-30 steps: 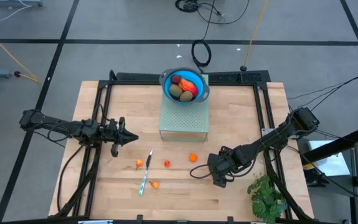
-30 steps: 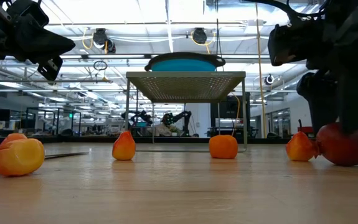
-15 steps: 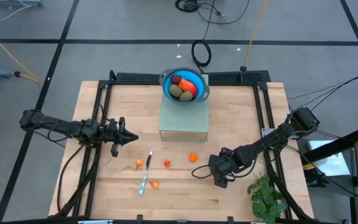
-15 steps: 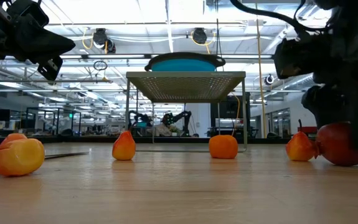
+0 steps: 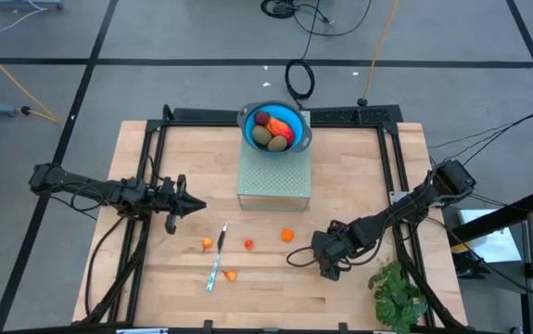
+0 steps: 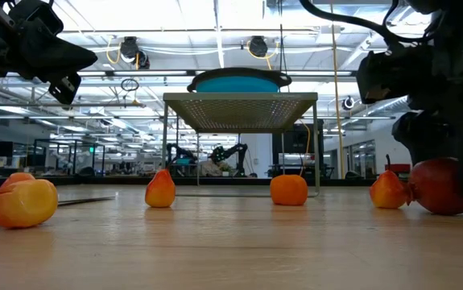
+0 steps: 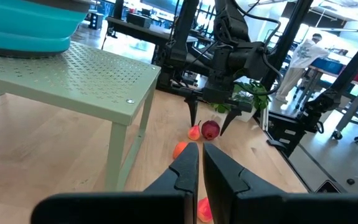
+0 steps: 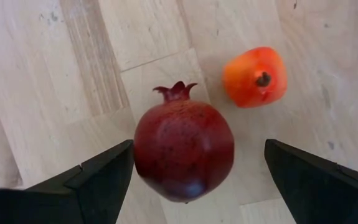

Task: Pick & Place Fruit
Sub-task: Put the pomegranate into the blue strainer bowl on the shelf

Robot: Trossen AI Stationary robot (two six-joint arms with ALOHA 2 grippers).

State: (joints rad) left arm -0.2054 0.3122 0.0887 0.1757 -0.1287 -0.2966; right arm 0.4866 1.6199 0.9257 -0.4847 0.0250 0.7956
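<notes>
My right gripper [image 5: 324, 260] hangs open over a dark red pomegranate [image 8: 183, 149] lying on the wooden table, one finger on either side of it. A small orange-red fruit [image 8: 255, 76] lies just beyond. More small orange pieces [image 5: 287, 235] [image 5: 247, 244] [image 5: 208, 244] [image 5: 230, 275] rest on the table. A teal bowl [image 5: 296, 121] on a pale green perforated stand [image 5: 273, 176] holds a red, an olive-brown and an orange fruit. My left gripper [image 5: 192, 206] waits shut above the table's left part. My right gripper points down from above with the pomegranate between its fingers. One fingertip [image 8: 126, 152] stands right at the fruit's side [image 8: 140, 146], and I cannot tell whether it touches. The other finger [image 8: 291, 162] is clearly apart. The fruit rests on the table.
A slim silver knife [image 5: 216, 260] lies among the orange pieces. A green leafy plant [image 5: 398, 292] stands at the near right corner, close to my right arm. Black frame rails [image 5: 145, 176] run along the table's left and right sides.
My right gripper has shifted slightly toward the table's right edge above the pomegranate, staying open. The fruit has kept its place.
</notes>
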